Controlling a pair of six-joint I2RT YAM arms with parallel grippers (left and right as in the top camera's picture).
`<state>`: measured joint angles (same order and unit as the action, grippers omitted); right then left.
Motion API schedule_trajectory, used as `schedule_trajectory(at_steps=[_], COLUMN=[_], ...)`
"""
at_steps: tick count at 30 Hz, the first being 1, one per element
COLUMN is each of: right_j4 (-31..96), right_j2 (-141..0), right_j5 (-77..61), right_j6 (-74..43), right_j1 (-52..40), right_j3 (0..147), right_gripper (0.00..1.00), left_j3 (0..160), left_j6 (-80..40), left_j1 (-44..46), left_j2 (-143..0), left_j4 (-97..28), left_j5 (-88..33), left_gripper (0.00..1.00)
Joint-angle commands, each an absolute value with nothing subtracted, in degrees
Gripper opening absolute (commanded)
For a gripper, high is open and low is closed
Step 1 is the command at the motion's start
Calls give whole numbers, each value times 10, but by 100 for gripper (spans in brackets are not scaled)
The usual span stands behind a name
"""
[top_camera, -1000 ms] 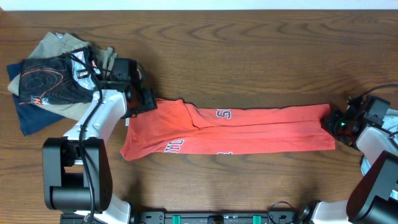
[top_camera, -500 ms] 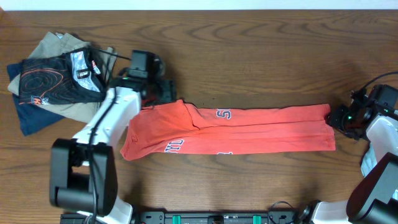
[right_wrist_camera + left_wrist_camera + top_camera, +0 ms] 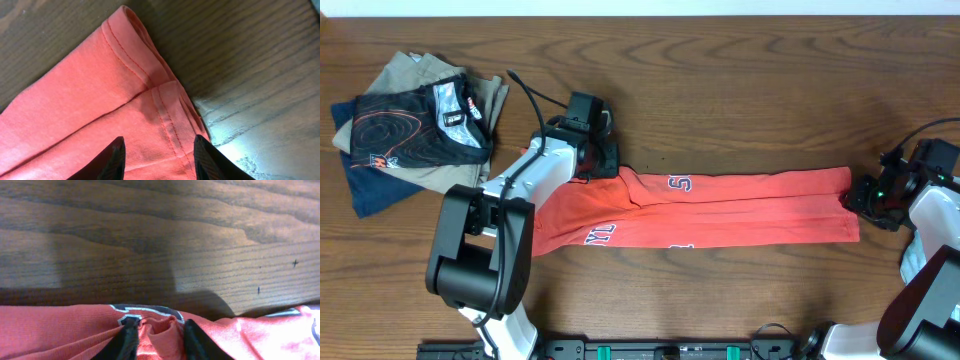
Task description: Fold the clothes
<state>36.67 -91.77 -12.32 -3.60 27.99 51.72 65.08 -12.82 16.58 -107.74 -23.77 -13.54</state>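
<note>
The coral-red T-shirt (image 3: 720, 210) with white lettering lies as a long folded strip across the table's middle. My left gripper (image 3: 603, 160) is at the strip's upper left corner, and in the left wrist view (image 3: 161, 336) it is closing on a bunched fold of the red fabric (image 3: 60, 330). My right gripper (image 3: 861, 196) is at the strip's right end. In the right wrist view (image 3: 160, 159) its jaws stand wide apart over the flat hemmed corner of the shirt (image 3: 100, 95), pinching nothing.
A pile of other garments (image 3: 410, 125), dark printed, khaki and navy, lies at the back left. A bit of pale blue cloth (image 3: 909, 268) shows at the right edge by my right arm. Bare wooden table (image 3: 720, 90) lies behind the shirt.
My left gripper has moved right along the shirt's top edge. The right gripper has stayed at the right end.
</note>
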Motion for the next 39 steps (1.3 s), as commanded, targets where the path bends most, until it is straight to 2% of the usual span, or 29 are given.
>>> schedule_trajectory(at_steps=[1,7,14,19,26,30,32,33,36,37,39], right_j4=[371,373,372,371,382,388,387,386,386,388,393], right_j2=[-910,-910,-910,-910,-910,-910,-910,-910,-910,-910,-910], right_j5=[-111,-105,-105,-103,-55,-16,-15,-15,-17,-20,-20], right_j6=[-25,-25,-25,-25,-25,-25,-25,-25,-15,-6,0], right_j1=[281,281,281,281,281,281,281,281,281,281,281], right_j3=[529,529,529,529,529,529,529,529,529,529,528], right_gripper=[42,43,43,43,43,45,51,54,59,60,61], left_j3=[662,662,662,662,661,661,661,661,661,661,661], left_j6=[-123,-123,-128,-137,-125,-125,-125,-126,-126,-126,-126], left_j1=[169,169,169,169,171,175,175,175,175,175,173], left_j2=[-1076,-1052,-1025,-1024,-1021,-1021,-1021,-1021,-1021,-1021,-1021], left_j4=[-241,-248,-278,-340,-434,-436,-427,-423,-414,-411,-405], left_j5=[-135,-135,-135,-138,-263,-263,-258,-251,-215,-200,-180], left_gripper=[29,27,6,6,6,6,8,13,44,50,53])
